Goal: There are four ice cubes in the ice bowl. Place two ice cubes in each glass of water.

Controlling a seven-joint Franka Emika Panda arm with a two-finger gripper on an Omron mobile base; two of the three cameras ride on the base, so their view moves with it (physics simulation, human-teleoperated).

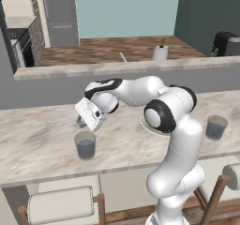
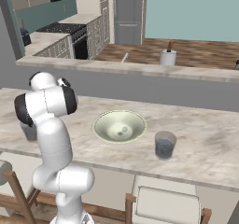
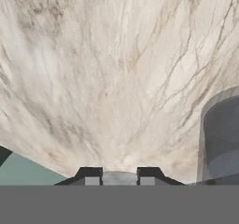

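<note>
The gripper (image 3: 119, 175) is hanging low over the marbled counter (image 1: 42, 139), its two dark fingertips (image 3: 89, 175) standing a narrow gap apart with a small pale whitish piece showing between them; whether that piece is an ice cube being pinched I cannot tell. Just beside the gripper, the near glass of water (image 1: 85, 145) is standing upright, its long axis vertical and its mouth opening upward, clear grey with bluish-grey water inside. Farther along the counter, the ice bowl (image 2: 119, 126) is sitting flat, wide and shallow, pale cream-green with a lighter rim, holding two tiny greyish ice cubes (image 2: 122, 132) near its middle. Beyond the bowl, the second glass of water (image 2: 165, 145) is standing upright, alike in look.
</note>
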